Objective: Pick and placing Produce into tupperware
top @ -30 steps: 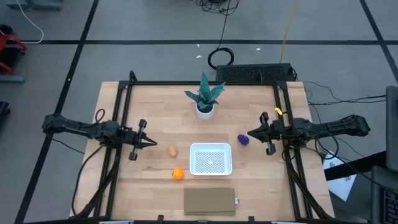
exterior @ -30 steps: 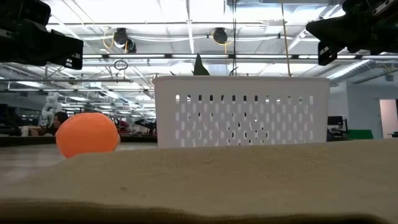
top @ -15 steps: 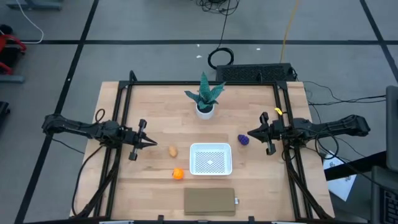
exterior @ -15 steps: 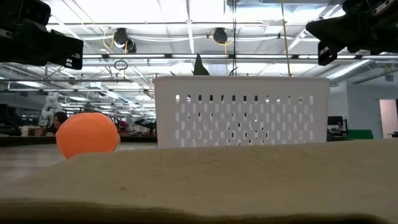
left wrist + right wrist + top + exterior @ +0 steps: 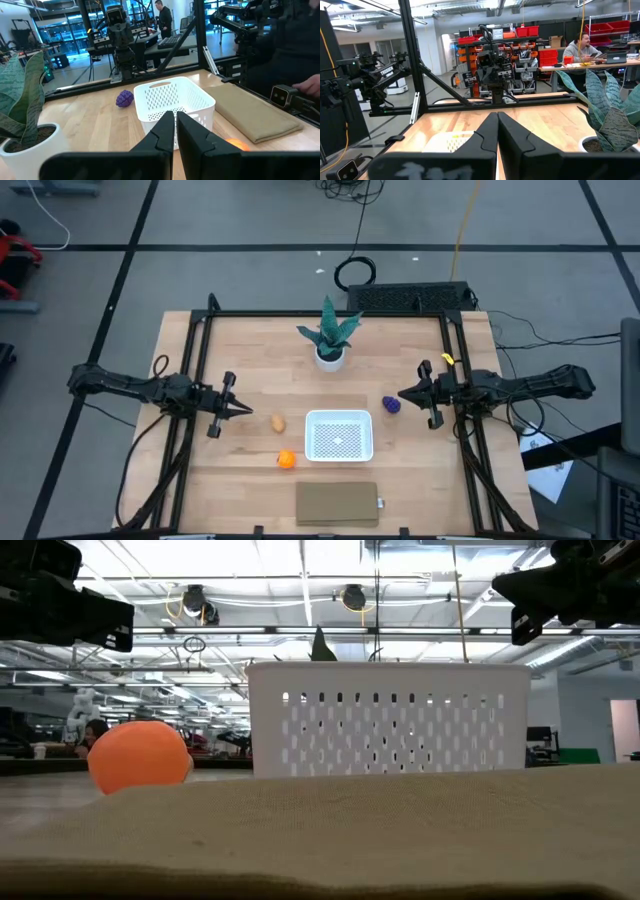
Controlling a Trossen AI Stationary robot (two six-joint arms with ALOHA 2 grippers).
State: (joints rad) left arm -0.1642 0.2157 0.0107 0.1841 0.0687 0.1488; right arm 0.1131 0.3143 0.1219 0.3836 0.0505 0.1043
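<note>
The white tupperware (image 5: 339,434) sits empty mid-surface; orange ball (image 5: 286,460) and tan oval (image 5: 277,422) lie to its left, purple lump (image 5: 391,405) to its right. No writing is legible. Left tool (image 5: 243,410) and right tool (image 5: 403,394) hover, fingers together, holding nothing

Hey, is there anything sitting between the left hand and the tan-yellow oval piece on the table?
Nothing visible. From above, the left hand points across bare wood toward the tan-yellow oval, with no object between them. The orange ball lies off that line, nearer the table's front edge.
</note>
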